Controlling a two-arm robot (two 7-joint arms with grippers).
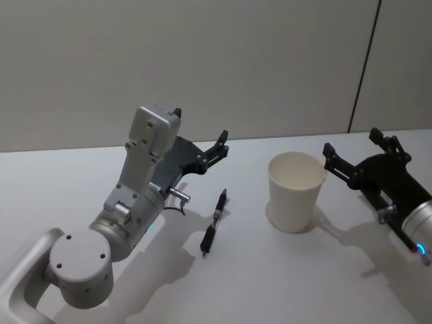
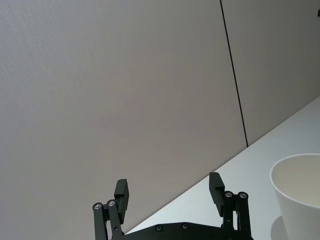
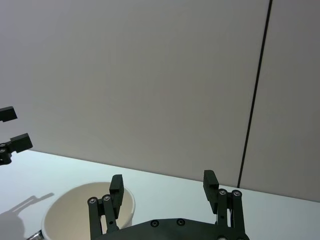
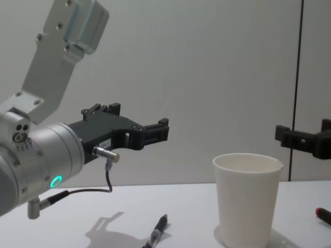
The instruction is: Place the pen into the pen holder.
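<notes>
pen (image 1: 214, 223) on table (image 1: 270, 283) near left tool (image 1: 200, 125), untouched | left tool wide | right tool (image 1: 352, 140) wide, beside pen holder (image 1: 295, 192)

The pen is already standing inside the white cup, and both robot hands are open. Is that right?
Not quite. The pen lies flat on the table beside the white cup, not inside it; the head view shows this. The left gripper and right gripper are indeed open.

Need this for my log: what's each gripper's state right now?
Left gripper: open, holding nothing.
Right gripper: open, holding nothing.
</notes>
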